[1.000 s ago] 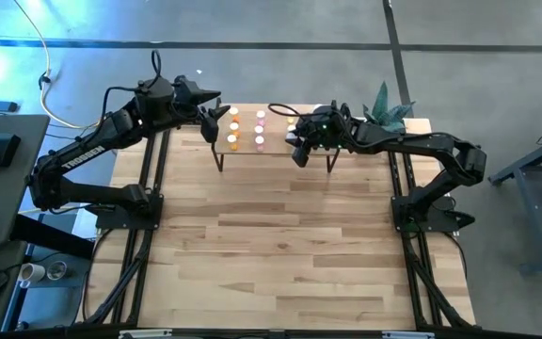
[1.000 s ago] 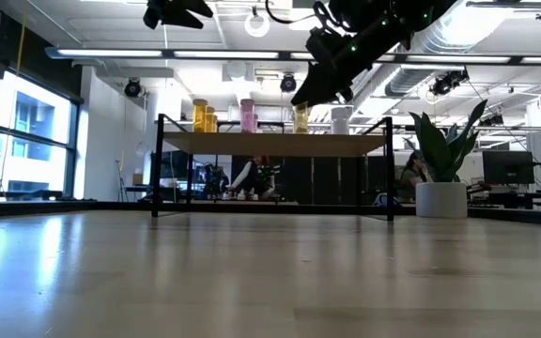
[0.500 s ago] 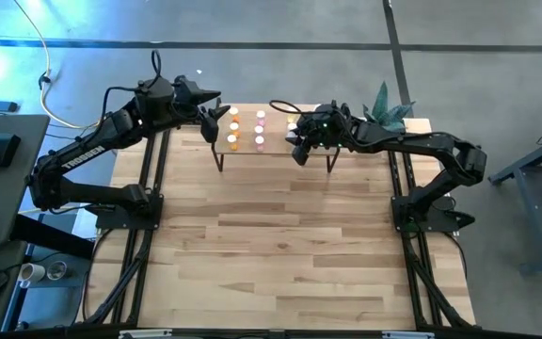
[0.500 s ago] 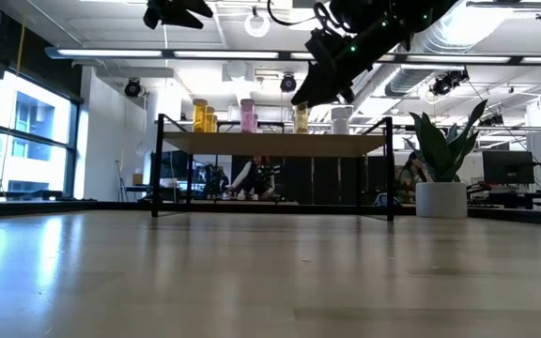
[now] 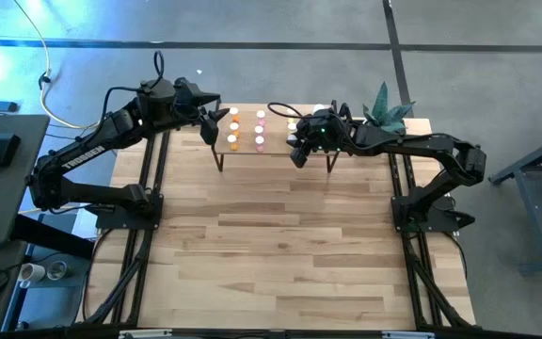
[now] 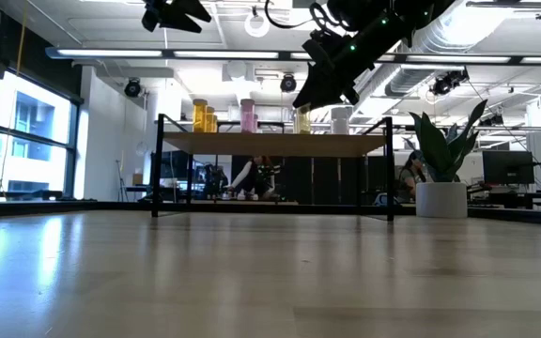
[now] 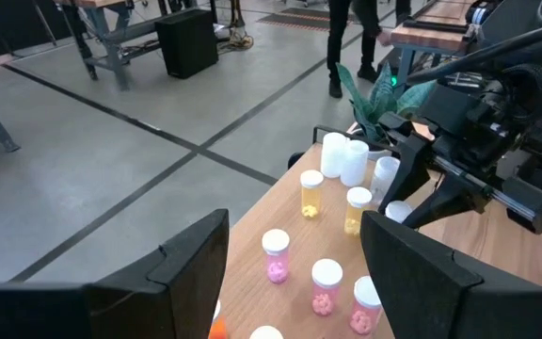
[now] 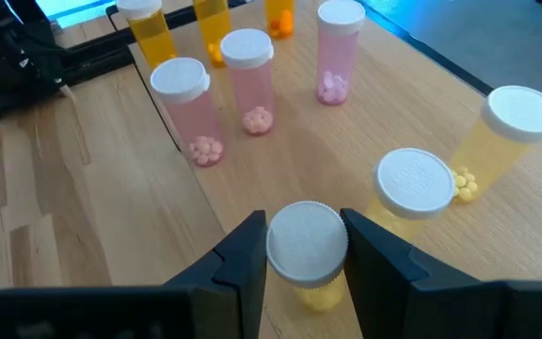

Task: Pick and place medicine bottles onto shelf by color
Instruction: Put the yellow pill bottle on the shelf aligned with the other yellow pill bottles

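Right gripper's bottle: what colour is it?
Yellow with a white cap; the bottle sits between the right gripper's fingers. Right wrist view shows it best.

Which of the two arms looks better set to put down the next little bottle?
The right. Its gripper already has a yellow bottle between its fingers, just over the shelf beside the other yellow ones. The left gripper is open and empty at the shelf's other end.

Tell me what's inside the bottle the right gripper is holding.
The right gripper grips a yellow bottle above the shelf. Its white cap covers nearly everything; only yellow shows below the cap. Any pills inside are hidden, unlike the neighbouring yellow bottle.
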`<state>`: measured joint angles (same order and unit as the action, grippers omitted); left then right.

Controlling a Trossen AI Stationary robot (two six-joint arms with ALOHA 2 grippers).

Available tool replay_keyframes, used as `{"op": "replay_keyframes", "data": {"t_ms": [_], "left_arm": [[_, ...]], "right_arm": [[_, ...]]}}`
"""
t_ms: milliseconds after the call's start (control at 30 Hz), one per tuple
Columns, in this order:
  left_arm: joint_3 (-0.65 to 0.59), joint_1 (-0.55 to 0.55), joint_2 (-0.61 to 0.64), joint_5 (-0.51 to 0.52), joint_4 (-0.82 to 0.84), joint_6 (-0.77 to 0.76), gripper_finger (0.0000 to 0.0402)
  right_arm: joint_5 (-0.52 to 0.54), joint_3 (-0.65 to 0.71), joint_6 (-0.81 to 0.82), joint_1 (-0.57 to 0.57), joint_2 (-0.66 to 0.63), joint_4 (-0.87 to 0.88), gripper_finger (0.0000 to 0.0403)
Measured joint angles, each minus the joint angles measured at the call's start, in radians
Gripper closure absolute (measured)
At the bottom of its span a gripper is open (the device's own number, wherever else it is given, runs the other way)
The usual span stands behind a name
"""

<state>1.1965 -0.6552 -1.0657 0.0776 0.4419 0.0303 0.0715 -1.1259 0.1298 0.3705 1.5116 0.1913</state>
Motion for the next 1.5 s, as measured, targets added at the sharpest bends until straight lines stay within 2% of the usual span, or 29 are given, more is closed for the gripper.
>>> {"op": "replay_keyframes", "data": {"t_ms": [967,1267,1500], "left_arm": [[0.0,0.0,0.0,0.0,0.003,0.0,0.0172],[0.0,0.0,0.0,0.0,0.003,0.0,0.0172],[0.0,0.0,0.0,0.0,0.003,0.0,0.0172]], "right_arm": [[-0.028,0.0,0.002,0.0,0.0,0.011,0.0292],[-0.031,0.0,0.009,0.0,0.001,0.026,0.0263],[-0.02,0.0,0.027,0.0,0.002,0.02,0.0259]]}}
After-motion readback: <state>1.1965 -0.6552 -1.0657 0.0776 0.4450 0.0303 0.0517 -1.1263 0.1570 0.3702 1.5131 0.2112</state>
